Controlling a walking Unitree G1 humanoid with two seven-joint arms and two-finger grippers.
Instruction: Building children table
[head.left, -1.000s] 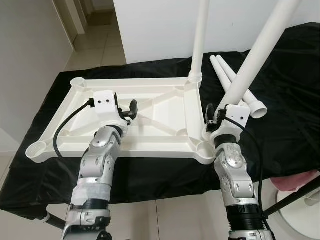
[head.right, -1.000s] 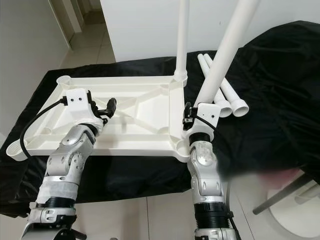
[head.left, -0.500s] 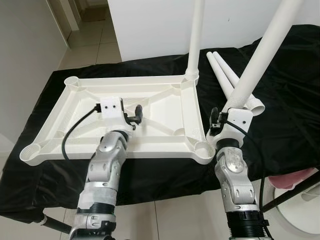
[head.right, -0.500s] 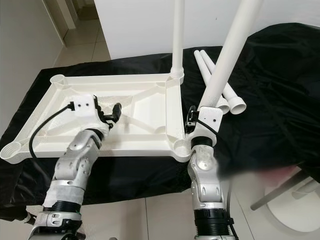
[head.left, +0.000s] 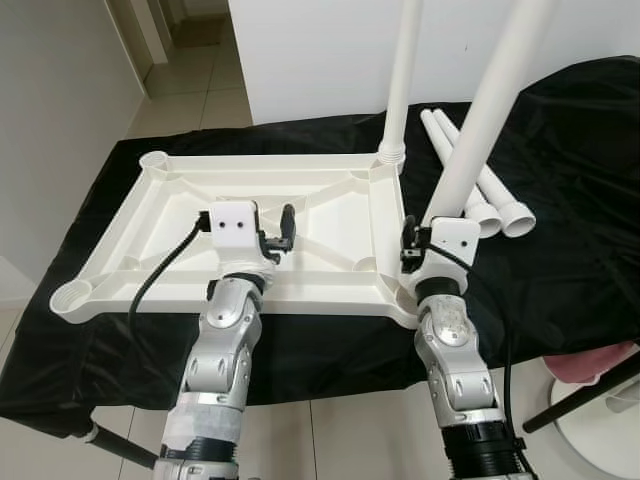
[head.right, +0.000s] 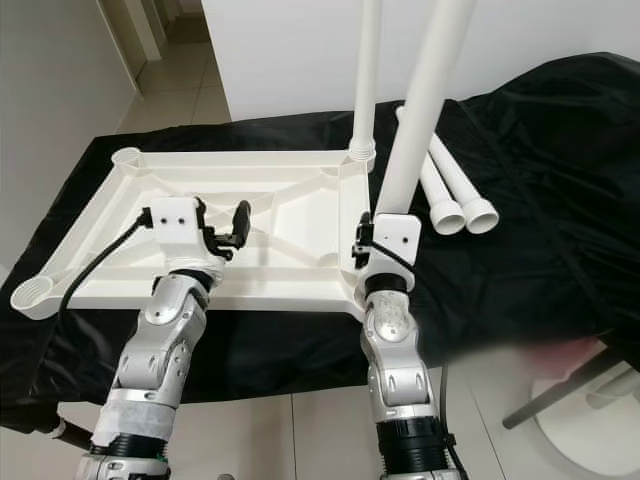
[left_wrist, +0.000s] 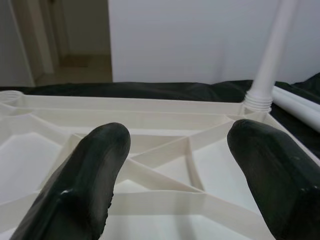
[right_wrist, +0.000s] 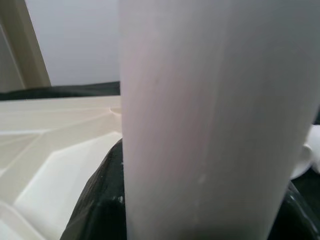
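Tabletop (head.left: 330, 215) laid upside down on black cloth (head.left: 560, 240), centre frame | right gripper (head.left: 408, 247) clenched on a table leg (head.left: 480, 120), lower centre-right | left gripper (left_wrist: 175, 165) released, hovering over tabletop | fitted leg (head.left: 402, 70) upright, top centre.

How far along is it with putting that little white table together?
One leg already stands in a far corner socket of the upturned tabletop. The right gripper holds a second leg over the near corner. Two more legs lie on the black cloth. The left gripper hovers open.
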